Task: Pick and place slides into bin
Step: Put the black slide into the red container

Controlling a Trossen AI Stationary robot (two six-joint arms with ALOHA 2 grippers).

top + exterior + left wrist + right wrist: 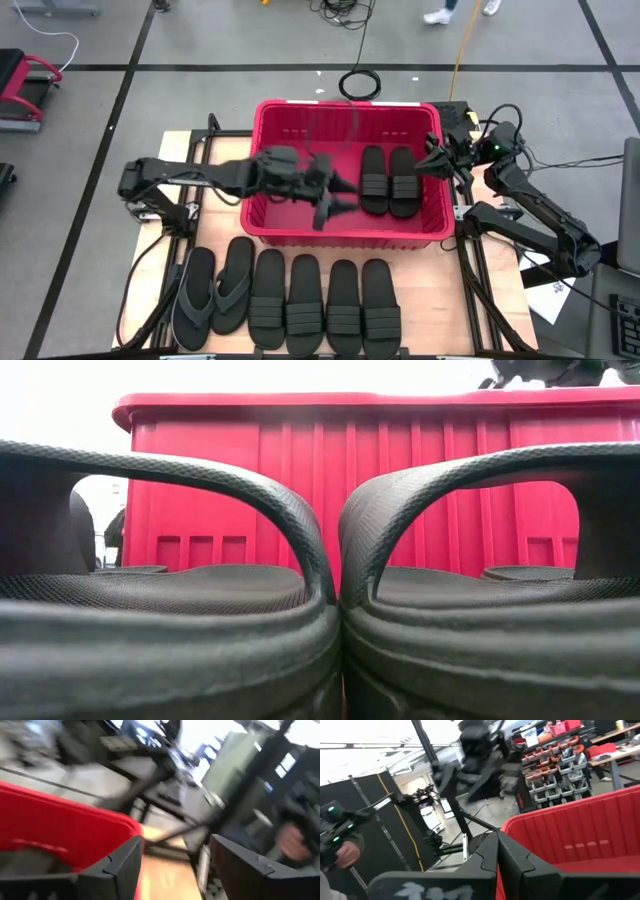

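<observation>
At frame centre the bin [281, 232] was red with ribbed walls. The slides [303, 303] along the lower edge were black, straps ribbed.

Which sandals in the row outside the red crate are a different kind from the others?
The two flip-flops at the left end of the row on the table. They have thin thong straps, while the four other slides beside them have wide ribbed straps.

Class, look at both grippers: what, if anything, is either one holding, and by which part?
Nothing is held. The left gripper is open over the bin, fingers apart and empty; the right gripper is shut at the bin's right rim.
</observation>
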